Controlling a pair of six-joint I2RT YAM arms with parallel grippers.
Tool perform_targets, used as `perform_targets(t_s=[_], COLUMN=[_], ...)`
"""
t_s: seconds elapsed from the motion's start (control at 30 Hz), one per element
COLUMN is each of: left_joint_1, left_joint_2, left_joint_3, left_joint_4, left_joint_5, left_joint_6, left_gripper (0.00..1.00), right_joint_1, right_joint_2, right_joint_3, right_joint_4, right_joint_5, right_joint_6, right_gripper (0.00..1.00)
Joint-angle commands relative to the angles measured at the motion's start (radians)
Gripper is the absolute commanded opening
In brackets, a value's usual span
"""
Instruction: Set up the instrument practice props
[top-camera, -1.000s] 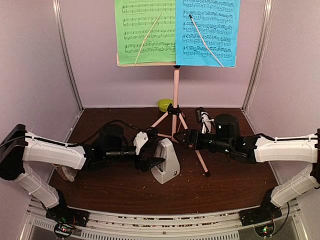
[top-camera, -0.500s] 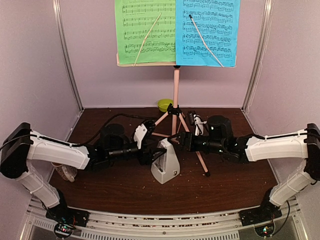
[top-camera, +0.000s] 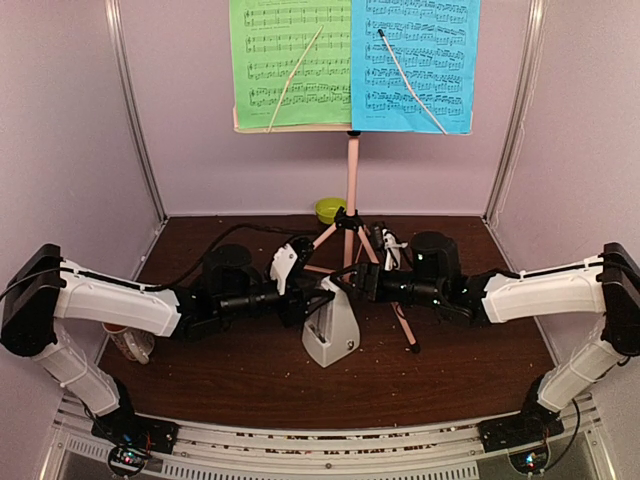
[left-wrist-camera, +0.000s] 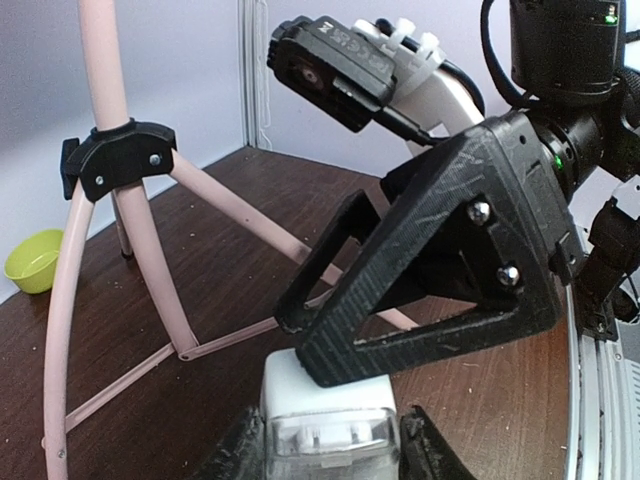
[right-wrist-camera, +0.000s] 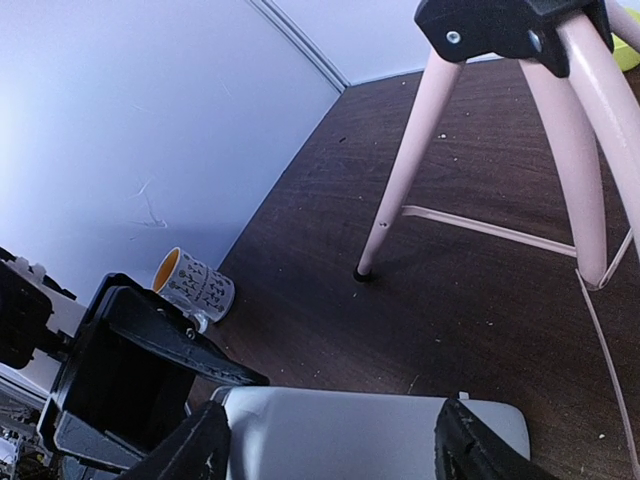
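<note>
The pale pyramid metronome (top-camera: 332, 338) stands upright on the table in front of the pink music stand (top-camera: 352, 170). The stand's desk holds a green sheet (top-camera: 290, 62) and a blue sheet (top-camera: 412, 62). My left gripper (top-camera: 312, 308) reaches in from the left. In the left wrist view its fingers (left-wrist-camera: 235, 455) press both sides of the metronome's clear cover (left-wrist-camera: 330, 430). My right gripper (top-camera: 350, 283) comes from the right, and its fingers (right-wrist-camera: 205, 445) stand wide apart astride the metronome's pale body (right-wrist-camera: 340, 430). One right finger (left-wrist-camera: 420, 260) lies over the metronome's top.
The stand's tripod legs (top-camera: 405, 325) spread just behind and to the right of the metronome. A lime-green bowl (top-camera: 330, 209) sits at the back wall. A white mug with an orange inside (right-wrist-camera: 190, 285) lies at the left, partly under my left arm.
Both grippers have moved in on the metronome's top from either side, the left rising and the right sliding left. Both pairs of jaws have narrowed.
</note>
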Motion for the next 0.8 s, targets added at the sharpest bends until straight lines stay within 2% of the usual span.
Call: perform_targets(t_s=[0.0,0.33,0.77], left_joint_1=[-0.004,-0.018,-0.018], left_joint_2=[-0.01,-0.037,-0.114], left_joint_3=[0.012,-0.018,-0.074], left_joint_4=[0.013,-0.032,-0.037], left_joint_5=[-0.007,-0.025,-0.002], left_joint_6=[0.029,0.079,0.164], left_gripper=[0.35,0.28,0.25], right_joint_1=[0.006,0.01,0.011], right_joint_2=[0.016,0.014,0.106], right_joint_3=[-0.025,-0.12,-0.146], right_joint_4=[-0.018,-0.086,-0.058], right_joint_5=[-0.007,0.064,0.116], right_joint_6=[-0.014,-0.132,-0.141], right_gripper=[0.7,0.69,0.66])
